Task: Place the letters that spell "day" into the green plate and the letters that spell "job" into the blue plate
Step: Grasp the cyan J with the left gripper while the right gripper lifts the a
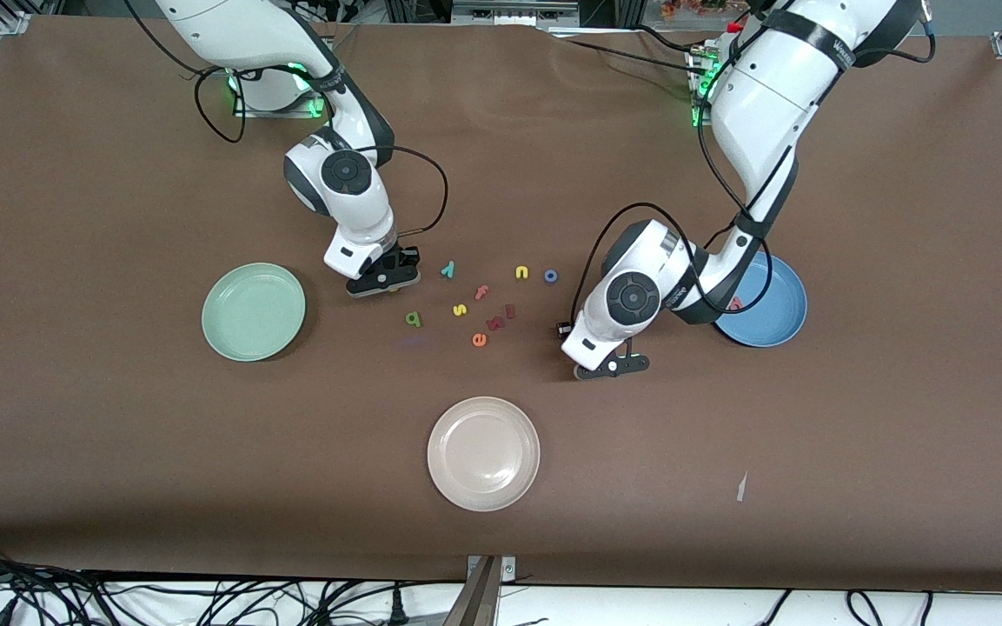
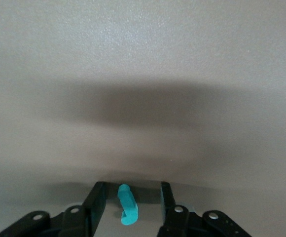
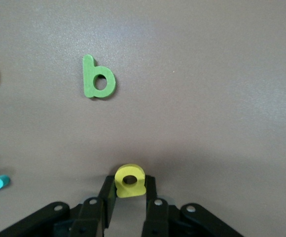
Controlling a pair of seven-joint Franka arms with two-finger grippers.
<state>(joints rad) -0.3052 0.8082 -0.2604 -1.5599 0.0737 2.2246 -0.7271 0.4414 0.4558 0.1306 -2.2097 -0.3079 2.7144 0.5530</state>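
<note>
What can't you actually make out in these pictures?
- Front view: the left arm covers part of the blue plate; the reddish bit in it is unreadable.
- Front view: the right gripper hides the yellow letter it grips.
- Front view: the left gripper hides the teal letter between its open fingers.

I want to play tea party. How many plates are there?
3. The green plate lies toward the right arm's end, the blue plate toward the left arm's end, partly covered, and the cream-white plate nearest the front camera.
</note>
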